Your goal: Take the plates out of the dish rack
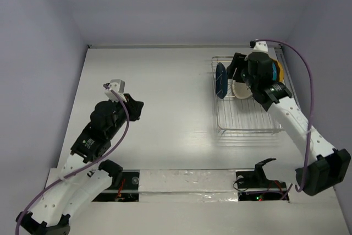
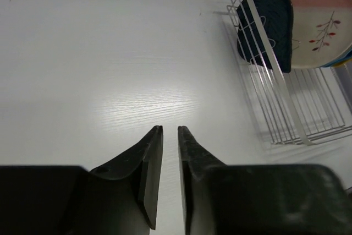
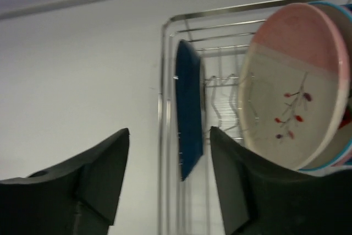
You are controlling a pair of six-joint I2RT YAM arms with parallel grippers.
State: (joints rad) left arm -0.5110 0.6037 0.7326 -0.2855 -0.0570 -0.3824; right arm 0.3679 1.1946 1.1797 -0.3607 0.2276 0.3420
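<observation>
The silver wire dish rack (image 1: pixel 247 119) stands at the right of the table. A dark blue plate (image 1: pixel 221 80) stands on edge at the rack's left end, with a white plate with red marks (image 1: pixel 240 88) beside it. Blue and yellow-orange rims (image 1: pixel 279 70) show behind the right wrist. My right gripper (image 1: pixel 233 70) is open over the rack. In the right wrist view its fingers (image 3: pixel 169 130) straddle the dark blue plate (image 3: pixel 190 119) without touching it, and the white plate (image 3: pixel 291 92) leans to the right. My left gripper (image 2: pixel 170 130) is shut and empty over bare table.
The rack's left rail (image 3: pixel 164 97) runs between the right fingers. From the left wrist view the rack (image 2: pixel 297 114) and both front plates (image 2: pixel 269 23) lie far to the upper right. Grey walls enclose the table on three sides.
</observation>
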